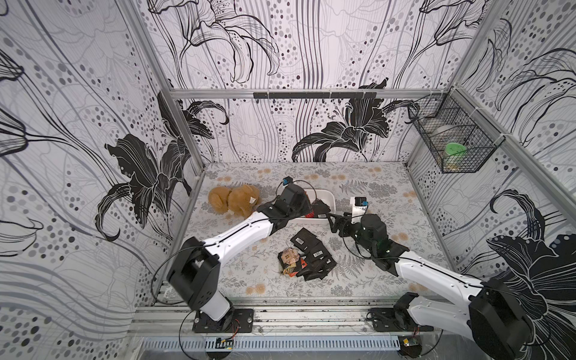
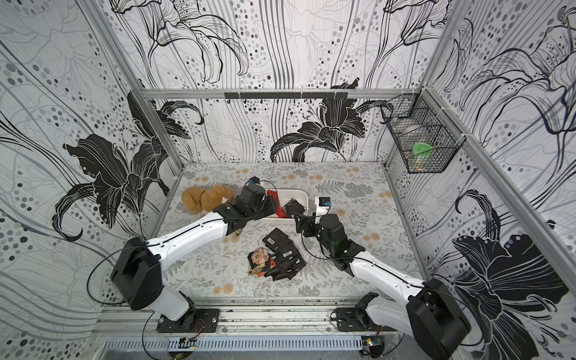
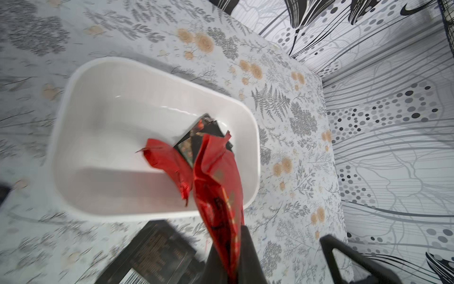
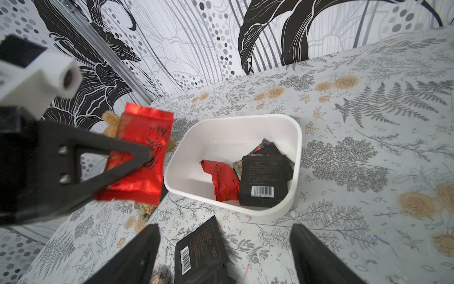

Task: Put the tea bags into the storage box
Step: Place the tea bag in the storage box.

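Left hand (image 4: 147, 157) pinching red sachet (image 4: 143, 132), barcoded black sachets (image 4: 264, 182)

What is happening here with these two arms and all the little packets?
The left gripper is shut on a red tea bag, held up close by the white storage box, not yet dropped. The right gripper stands open and empty near the box. A red bag and some black ones lie inside; a pile waits on the table.
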You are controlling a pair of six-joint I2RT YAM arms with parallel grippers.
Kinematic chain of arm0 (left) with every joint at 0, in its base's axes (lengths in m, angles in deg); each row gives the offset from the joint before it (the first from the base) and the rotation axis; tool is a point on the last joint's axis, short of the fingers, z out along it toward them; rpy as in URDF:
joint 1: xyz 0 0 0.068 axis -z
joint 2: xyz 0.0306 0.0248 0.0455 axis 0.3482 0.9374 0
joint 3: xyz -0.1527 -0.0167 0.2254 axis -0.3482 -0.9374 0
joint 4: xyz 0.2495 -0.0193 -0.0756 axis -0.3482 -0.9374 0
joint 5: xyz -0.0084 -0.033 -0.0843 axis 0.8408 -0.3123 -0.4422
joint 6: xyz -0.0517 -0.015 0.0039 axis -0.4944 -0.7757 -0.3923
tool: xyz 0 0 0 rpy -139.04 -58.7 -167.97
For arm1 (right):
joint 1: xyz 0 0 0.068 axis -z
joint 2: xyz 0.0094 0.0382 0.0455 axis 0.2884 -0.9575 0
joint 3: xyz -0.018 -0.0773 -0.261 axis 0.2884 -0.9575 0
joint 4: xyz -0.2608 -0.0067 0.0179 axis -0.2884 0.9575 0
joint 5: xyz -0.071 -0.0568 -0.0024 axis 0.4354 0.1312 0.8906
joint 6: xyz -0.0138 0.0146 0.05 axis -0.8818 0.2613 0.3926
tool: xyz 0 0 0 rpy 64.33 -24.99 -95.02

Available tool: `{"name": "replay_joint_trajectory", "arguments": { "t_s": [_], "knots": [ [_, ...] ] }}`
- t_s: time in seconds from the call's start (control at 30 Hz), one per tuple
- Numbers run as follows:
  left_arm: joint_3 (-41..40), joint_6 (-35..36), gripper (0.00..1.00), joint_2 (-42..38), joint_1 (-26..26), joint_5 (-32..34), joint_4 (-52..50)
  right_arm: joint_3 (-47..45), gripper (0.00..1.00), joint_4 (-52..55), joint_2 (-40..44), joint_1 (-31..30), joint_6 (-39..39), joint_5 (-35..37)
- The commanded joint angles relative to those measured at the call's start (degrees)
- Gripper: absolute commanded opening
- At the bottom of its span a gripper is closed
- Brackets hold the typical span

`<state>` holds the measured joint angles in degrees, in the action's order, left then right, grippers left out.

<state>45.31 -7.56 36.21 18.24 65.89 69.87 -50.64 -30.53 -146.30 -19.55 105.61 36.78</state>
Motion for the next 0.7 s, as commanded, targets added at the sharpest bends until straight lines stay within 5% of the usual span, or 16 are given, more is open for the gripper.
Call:
{"name": "replay_joint_trajectory", "arguments": {
  "t_s": [0.0,0.27,0.37,0.47,0.67],
  "knots": [
    [8.49,2.43,0.0,7.89,0.6,0.61,-0.7,-1.76,0.86,0.15,0.64,1.06,0.48,0.55],
    [24.03,3.97,0.06,22.72,0.59,1.46,-6.19,-2.04,0.86,-1.0,-0.73,2.64,0.75,-2.0],
    [27.26,4.32,0.25,24.93,0.2,3.65,-8.78,-1.66,0.86,-1.49,-1.95,2.63,0.75,-3.01],
    [26.42,4.27,0.48,23.72,-0.37,7.38,-9.78,-1.43,0.85,-1.71,-2.42,2.65,0.4,-3.65],
    [15.01,3.34,0.58,11.54,-1.82,13.96,-6.01,-1.3,0.84,-1.69,-2.51,2.65,-0.3,-3.95]
  ]
}}
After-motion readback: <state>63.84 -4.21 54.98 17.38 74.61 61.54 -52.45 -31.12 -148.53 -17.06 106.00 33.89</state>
